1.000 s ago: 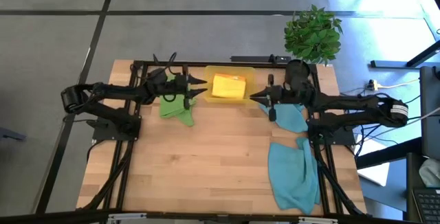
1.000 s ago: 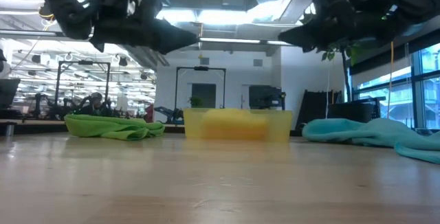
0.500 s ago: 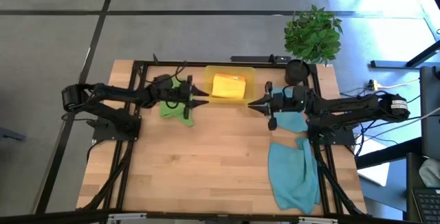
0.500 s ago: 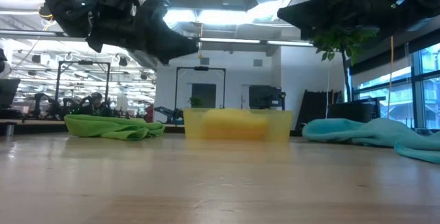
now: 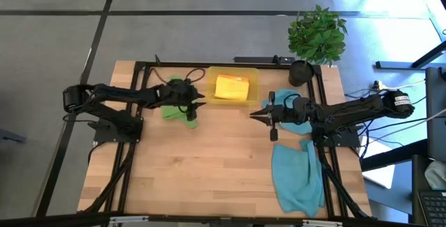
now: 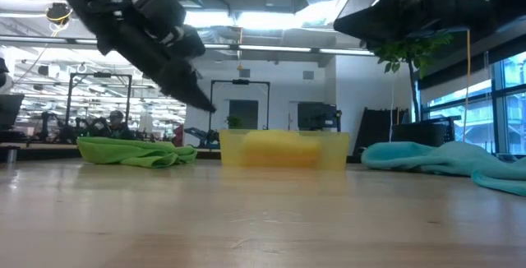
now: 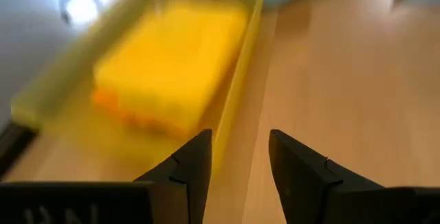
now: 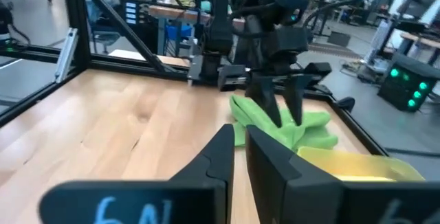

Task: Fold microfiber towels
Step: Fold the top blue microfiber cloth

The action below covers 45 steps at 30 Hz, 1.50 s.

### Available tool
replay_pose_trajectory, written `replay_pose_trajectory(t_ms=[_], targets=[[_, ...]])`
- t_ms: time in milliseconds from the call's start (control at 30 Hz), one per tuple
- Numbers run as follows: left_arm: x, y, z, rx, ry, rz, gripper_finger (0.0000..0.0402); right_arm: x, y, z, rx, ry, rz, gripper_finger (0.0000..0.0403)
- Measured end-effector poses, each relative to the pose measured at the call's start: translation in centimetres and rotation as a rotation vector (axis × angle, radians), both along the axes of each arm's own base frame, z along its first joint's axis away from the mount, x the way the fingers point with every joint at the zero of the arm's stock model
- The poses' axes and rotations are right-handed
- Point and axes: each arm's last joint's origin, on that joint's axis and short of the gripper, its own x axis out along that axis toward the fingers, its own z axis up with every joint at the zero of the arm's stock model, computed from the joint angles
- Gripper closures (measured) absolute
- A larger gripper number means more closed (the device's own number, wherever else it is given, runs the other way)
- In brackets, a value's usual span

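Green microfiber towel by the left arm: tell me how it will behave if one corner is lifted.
The green microfiber towel lies crumpled in soft folds, so it will probably hang limp and drape rather than hold shape. It sits low and flat in the low view, so it looks light and unlikely to roll. Its fuzzy cloth may drag on the wooden table rather than slide freely.

Both arms reach inward over the worktop's far half
Left gripper [image 5: 200,98] tilts downward, fingers parted and empty; right gripper [image 5: 254,114] hangs level, fingers nearly closed, holding nothing
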Motion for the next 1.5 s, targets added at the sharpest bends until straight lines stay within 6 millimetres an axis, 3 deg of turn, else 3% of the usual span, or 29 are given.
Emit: replay_pose_trajectory(t_ms=[200, 467, 733, 1000, 1067, 1233, 1333, 1500], targets=[[0.3, -1.9, 0.1, -0.036, 0.195, -0.012, 0.0266, 0.0, 0.8, 0.0, 0.001, 0.002, -0.016, 0.0363], [1.4, -5.1, 1.5, -0.119, 0.184, 0.151, 0.0266, -0.1, 1.7, 0.1, -0.005, -0.015, -0.032, 0.0363], [0.9, -9.3, 1.0, -0.091, 0.260, 0.230, 0.0266, -0.1, 1.7, 0.1, -0.015, -0.015, -0.040, 0.0363], [2.5, -10.5, 0.8, -0.049, 0.159, 0.153, 0.0266, -0.2, 1.7, 0.2, -0.005, -0.001, -0.041, 0.0363], [3.0, -10.8, 1.4, -0.019, 0.101, 0.100, 0.0266, -0.2, 1.6, 0.4, 0.049, 0.071, -0.075, 0.0363], [4.1, -11.4, 3.7, 0.050, -0.086, -0.011, 0.0266, -0.7, 0.5, 0.4, 0.152, 0.477, -0.320, 0.0363], [4.8, -11.6, 5.1, 0.082, -0.155, -0.080, 0.0266, -1.1, -0.1, 0.3, 0.204, 0.624, -0.418, 0.0363], [5.7, -11.4, 7.2, 0.149, -0.218, -0.105, 0.0266, -1.9, -0.8, -2.2, 0.185, 0.806, -0.405, 0.0334]])
